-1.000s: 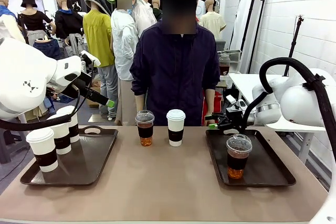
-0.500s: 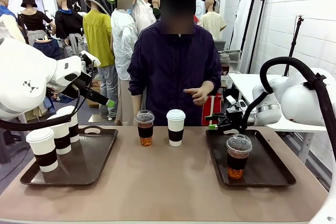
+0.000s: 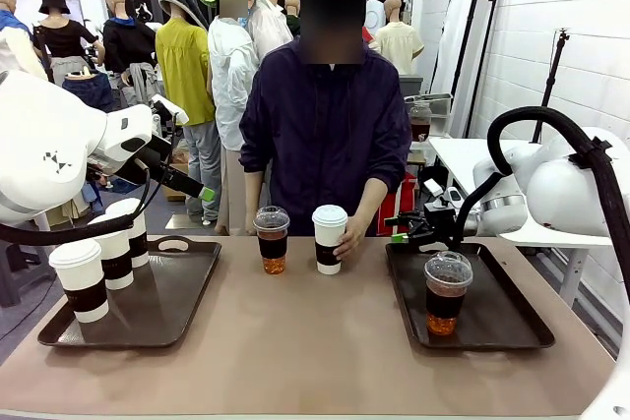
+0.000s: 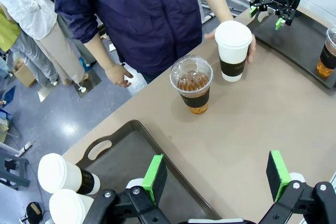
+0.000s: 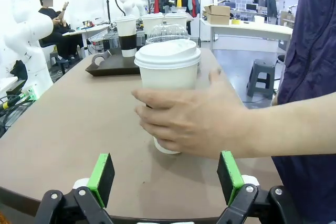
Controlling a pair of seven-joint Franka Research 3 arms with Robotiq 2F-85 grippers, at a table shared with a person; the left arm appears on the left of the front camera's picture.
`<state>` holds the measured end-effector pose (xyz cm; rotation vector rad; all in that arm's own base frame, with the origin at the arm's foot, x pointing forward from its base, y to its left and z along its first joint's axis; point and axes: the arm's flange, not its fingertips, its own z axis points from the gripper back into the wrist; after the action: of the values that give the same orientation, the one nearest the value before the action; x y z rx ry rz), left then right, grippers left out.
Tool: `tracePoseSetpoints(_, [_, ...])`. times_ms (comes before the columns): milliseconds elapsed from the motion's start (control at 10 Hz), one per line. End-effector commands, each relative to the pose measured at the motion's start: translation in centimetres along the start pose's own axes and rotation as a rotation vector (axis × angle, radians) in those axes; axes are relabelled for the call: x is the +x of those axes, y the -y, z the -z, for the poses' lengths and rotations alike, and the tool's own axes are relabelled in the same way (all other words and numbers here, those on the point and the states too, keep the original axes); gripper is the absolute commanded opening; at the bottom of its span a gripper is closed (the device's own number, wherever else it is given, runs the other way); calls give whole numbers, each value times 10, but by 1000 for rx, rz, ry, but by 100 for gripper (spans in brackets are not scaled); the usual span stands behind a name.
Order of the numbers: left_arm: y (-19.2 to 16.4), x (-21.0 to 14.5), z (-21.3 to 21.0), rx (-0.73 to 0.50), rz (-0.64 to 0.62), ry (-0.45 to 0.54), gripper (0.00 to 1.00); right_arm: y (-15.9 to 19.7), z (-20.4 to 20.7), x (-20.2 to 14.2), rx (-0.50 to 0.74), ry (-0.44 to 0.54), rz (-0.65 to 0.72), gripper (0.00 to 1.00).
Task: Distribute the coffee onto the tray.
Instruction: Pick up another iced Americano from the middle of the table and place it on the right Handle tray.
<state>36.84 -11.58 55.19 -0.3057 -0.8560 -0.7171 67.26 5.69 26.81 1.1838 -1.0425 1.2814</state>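
The left tool (image 4: 215,177) hangs above the table (image 3: 315,351) with its jaws wide and nothing between them. Its fingers are cut off by the bottom edge of its wrist view, over the right side of the left tray (image 3: 167,302). Three white cups (image 3: 81,280) stand in a row along that tray's left side. The two farther ones are partly hidden, each by the cup in front, and a black cable crosses them.

The right tool (image 5: 166,177) is also wide open and empty, low over the far end of the right tray (image 3: 502,312). In the front view its fingers are small and dark against the arm, so they are hard to make out there. A clear cup (image 3: 447,292) of amber drink stands on this tray, near the middle.

At the far middle of the table, off both trays, stand a second clear cup (image 3: 272,239) and a white cup (image 3: 329,239), side by side and near each other. The person's hand (image 5: 194,121) is wrapped around the white cup, covering its sleeve in the right wrist view. Only the lid, upper wall and base show. Behind it just the dome of the second clear cup peeks out. The person's other hand (image 4: 119,74) hangs below the table edge.
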Motion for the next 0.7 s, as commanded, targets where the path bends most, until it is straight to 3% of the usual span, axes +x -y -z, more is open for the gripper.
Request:
tracePoseSetpoints(0, [-1,0,0,-1,-3,1,100,1,1,0,5,4,-1,100])
tracePoseSetpoints(600, [-1,0,0,-1,-3,1,100,1,1,0,5,4,-1,100])
